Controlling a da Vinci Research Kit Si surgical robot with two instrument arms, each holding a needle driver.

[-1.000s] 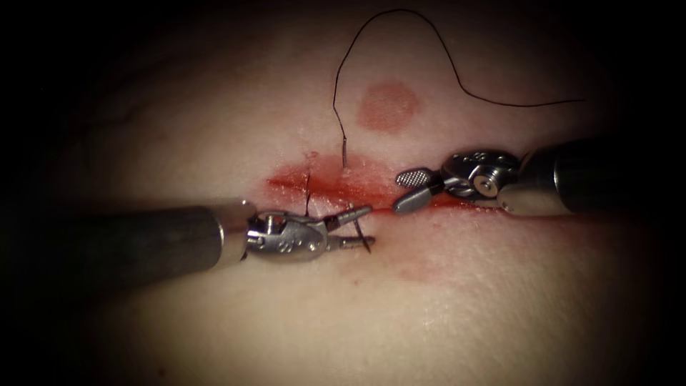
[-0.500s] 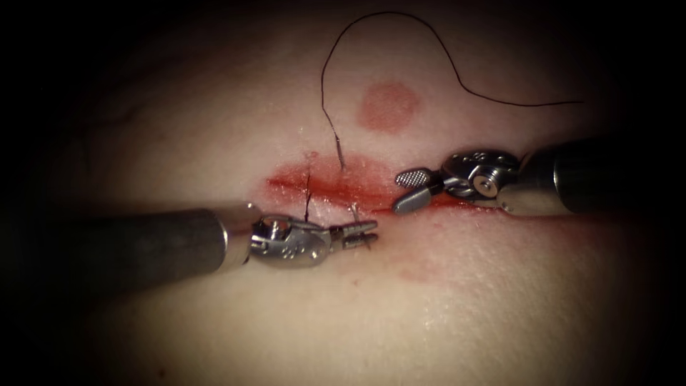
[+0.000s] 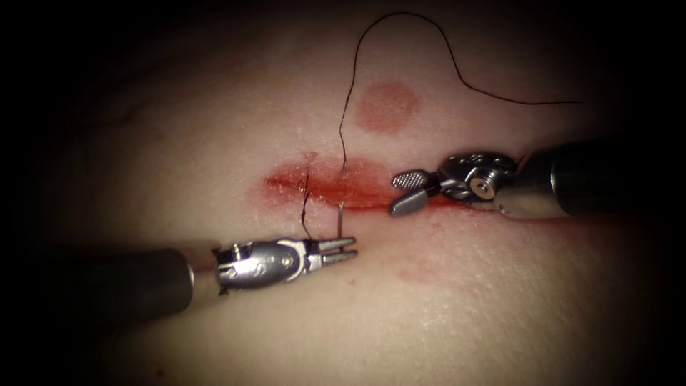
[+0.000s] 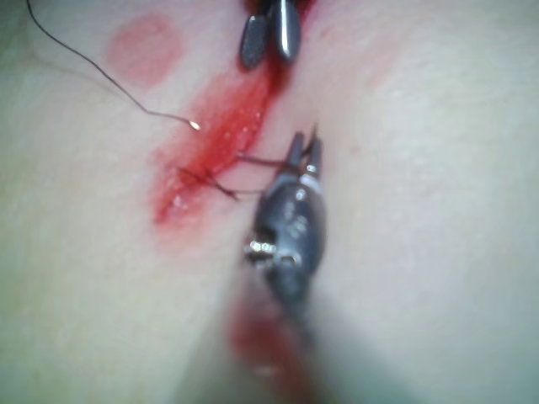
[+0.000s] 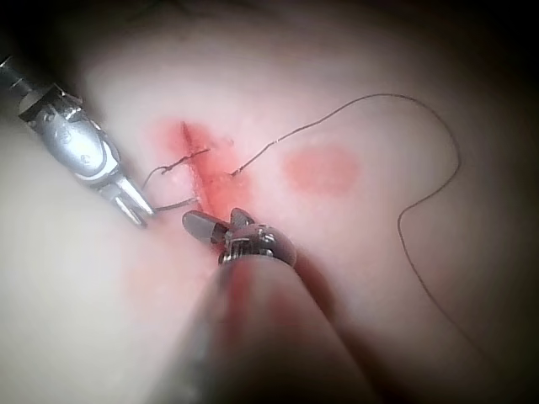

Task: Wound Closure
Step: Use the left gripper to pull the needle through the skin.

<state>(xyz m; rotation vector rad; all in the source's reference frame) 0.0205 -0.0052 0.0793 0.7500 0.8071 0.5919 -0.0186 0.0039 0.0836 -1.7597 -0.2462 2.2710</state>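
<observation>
- Where the cut runs across the tissue, two tools are at work, one from each side.
- Left end effector: it lies just below the cut. Its two jaws are nearly together and pinch the needle close to its pointed end.
- One needle: a short grey length stands up from those jaws to the skin just below the cut, while the rest is buried in the tissue, passing under the wound.
- Right end effector: its jaws are spread apart and grip nothing. It hovers over the right part of the cut, well apart from the needle.
- One long thread: it dips into the tissue just above the cut, in line with the needle. From there it climbs, arcs over and trails off to the right, lying loose.
- One stitch already placed: a dark strand crosses the cut near its left end, just left of the needle, with a short tail hanging below.
- Red fluid stains the cut and its edges.
- One round pink mark sits on the skin above the wound, inside the thread's arc.
</observation>
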